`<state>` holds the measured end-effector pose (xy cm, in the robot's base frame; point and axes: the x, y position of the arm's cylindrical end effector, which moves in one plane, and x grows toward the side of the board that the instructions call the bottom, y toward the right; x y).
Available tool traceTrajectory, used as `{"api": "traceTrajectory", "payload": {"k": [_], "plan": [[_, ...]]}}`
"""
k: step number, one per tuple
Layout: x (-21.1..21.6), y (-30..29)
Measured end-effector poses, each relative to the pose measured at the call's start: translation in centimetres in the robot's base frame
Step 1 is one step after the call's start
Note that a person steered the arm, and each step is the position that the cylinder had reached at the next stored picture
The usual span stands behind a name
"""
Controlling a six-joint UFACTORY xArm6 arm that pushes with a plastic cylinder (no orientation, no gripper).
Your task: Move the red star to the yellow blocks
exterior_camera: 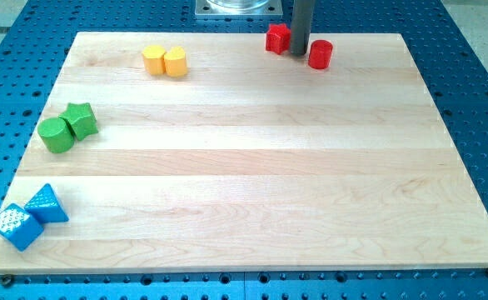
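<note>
- You're at the approach step: my tip (299, 53), a bare rod with nothing to grasp, touches the red star (276, 38) on its right.
- Next, push it toward the view's left, to the yellow blocks (165, 61).

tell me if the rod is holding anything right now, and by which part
Nothing is held; a rod cannot grip. My tip stands between the red star and the red cylinder, close beside the star; contact cannot be told.

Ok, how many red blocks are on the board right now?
2, both at the view's top: the red star just left of my tip, the red cylinder just right. None seem hidden.
</note>
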<state>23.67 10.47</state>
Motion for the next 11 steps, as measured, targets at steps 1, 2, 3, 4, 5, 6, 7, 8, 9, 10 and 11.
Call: {"api": "traceTrajectory", "payload": {"k": [1, 2, 3, 4, 5, 6, 7, 8, 9, 10, 11], "plan": [[0.0, 0.1], [0.0, 0.1], [0.0, 1.7], [-0.5, 2.6], [-1.6, 2.8], [-4.2, -0.3], [-3.0, -6.8], [-0.3, -12.0], [-0.1, -9.2], [2.0, -10.4], [3.6, -11.1]]}}
